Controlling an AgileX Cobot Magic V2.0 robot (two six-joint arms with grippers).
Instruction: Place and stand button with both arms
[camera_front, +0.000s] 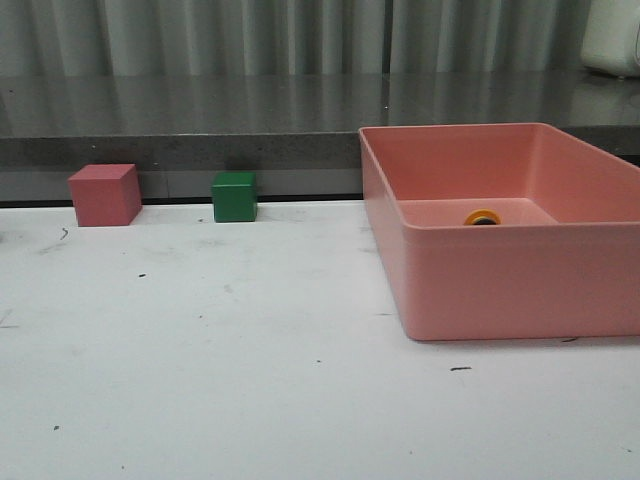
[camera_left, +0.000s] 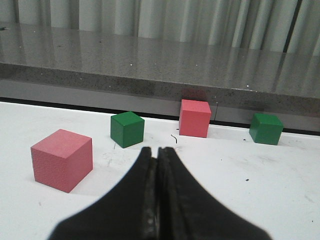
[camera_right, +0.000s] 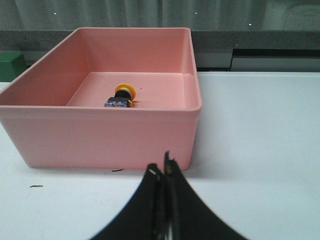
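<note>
1. Button position first: your small push button with the yellow mushroom cap and dark blocky base (camera_right: 121, 96) lies on its side on the floor of the pink rectangular plastic bin (camera_right: 100, 137), near the centre of the right wrist view.
2. From the front view you see only the yellow cap (camera_front: 482, 217) showing above the bin's near wall (camera_front: 520, 285), at the right of the frame.
3. Your left gripper (camera_left: 157, 152) appears at the bottom centre of the left wrist view, its black fingers pressed together with nothing between them.
4. Your right gripper (camera_right: 164, 170) appears at the bottom centre of the right wrist view, fingers together as well, holding nothing, on the near side of the bin and apart from it.
5. On the white bench (camera_front: 250, 380) the front view shows you a pink-red cube (camera_front: 104, 194) and a green cube (camera_front: 234, 196) at the upper left, near each other along the far edge.
6. In the left wrist view you can count two pink-red cubes (camera_left: 62, 160) (camera_left: 194, 117) and two green cubes (camera_left: 127, 129) (camera_left: 266, 128), all well apart from the fingers.
7. Neither arm shows in the front view.
</note>
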